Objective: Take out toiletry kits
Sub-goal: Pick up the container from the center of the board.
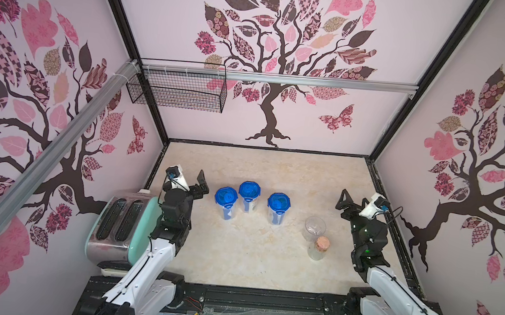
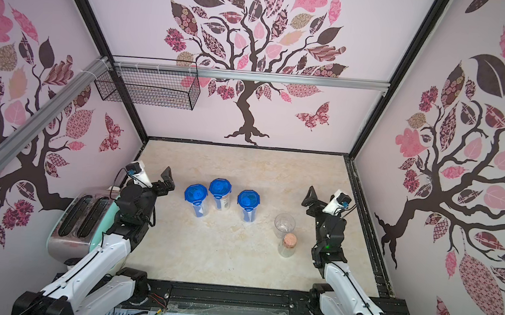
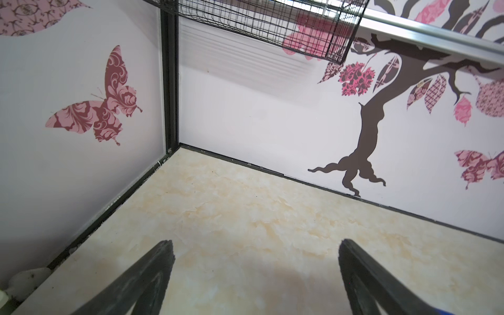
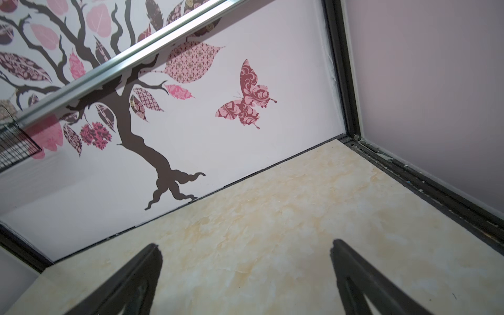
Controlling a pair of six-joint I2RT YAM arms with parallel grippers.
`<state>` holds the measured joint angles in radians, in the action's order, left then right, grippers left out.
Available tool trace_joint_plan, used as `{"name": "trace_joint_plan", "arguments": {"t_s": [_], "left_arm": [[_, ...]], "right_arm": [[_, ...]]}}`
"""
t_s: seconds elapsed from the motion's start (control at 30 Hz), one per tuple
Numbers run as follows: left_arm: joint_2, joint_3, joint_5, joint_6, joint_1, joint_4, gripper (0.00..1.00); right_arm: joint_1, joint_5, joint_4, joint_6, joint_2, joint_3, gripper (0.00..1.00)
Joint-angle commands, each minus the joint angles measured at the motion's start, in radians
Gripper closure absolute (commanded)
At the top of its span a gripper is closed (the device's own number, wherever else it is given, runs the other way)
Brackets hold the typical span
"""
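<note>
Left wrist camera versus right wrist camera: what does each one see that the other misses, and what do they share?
Only the left wrist view shows the open left gripper and a butterfly decal on the side wall. Only the right wrist view shows the open right gripper and the far right corner post. Both show the tree trunk decal, the wire basket, the metal rail and the marbled tabletop.

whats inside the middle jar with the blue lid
Through the clear wall of the middle jar, something white shows low down. The blue clip lid covers the top, so what the items are, and how many, cannot be told.
</note>
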<state>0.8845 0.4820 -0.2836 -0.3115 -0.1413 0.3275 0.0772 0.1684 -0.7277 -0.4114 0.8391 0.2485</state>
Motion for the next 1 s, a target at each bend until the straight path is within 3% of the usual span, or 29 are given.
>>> {"name": "trace_joint_plan", "arguments": {"t_s": [0.0,0.13,0.17,0.23,0.33,0.43,0.53,0.6,0.7,0.8,0.9,0.97], "left_arm": [[-0.031,0.071,0.012,-0.192,-0.003,-0.139,0.02],[-0.050,0.181,-0.048,-0.478,-0.003,-0.442,0.02],[-0.056,0.208,-0.014,-0.492,0.007,-0.489,0.02],[-0.071,0.263,0.153,-0.443,0.042,-0.543,0.02],[-0.102,0.381,0.315,-0.395,0.082,-0.705,0.02],[-0.131,0.489,0.352,-0.289,0.082,-0.912,0.02],[-0.183,0.500,0.353,-0.209,0.083,-1.038,0.02],[-0.221,0.471,0.406,-0.133,0.084,-1.073,0.02],[-0.260,0.437,0.389,-0.080,0.083,-1.141,0.02],[-0.302,0.379,0.335,-0.077,0.074,-1.161,0.02],[-0.335,0.369,0.353,-0.072,0.060,-1.152,0.02],[-0.349,0.357,0.367,-0.073,0.060,-1.135,0.02]], "right_arm": [[-0.002,0.000,0.185,-0.096,-0.084,0.073,0.01],[-0.002,-0.162,0.287,-0.089,-0.132,0.151,0.01],[-0.002,-0.217,0.322,-0.081,-0.131,0.183,0.01],[-0.002,-0.316,0.409,-0.066,-0.109,0.256,0.01],[-0.002,-0.415,0.583,-0.040,-0.047,0.391,0.01],[0.001,-0.549,0.690,-0.027,0.033,0.497,0.01],[0.035,-0.659,0.811,-0.001,0.126,0.601,0.04],[0.089,-0.639,0.904,0.046,0.176,0.666,0.04],[0.177,-0.553,0.996,0.120,0.235,0.730,0.02],[0.231,-0.516,1.104,0.172,0.327,0.814,0.01],[0.322,-0.444,1.195,0.237,0.410,0.887,0.00],[0.365,-0.459,1.279,0.332,0.489,0.954,0.00]]}}
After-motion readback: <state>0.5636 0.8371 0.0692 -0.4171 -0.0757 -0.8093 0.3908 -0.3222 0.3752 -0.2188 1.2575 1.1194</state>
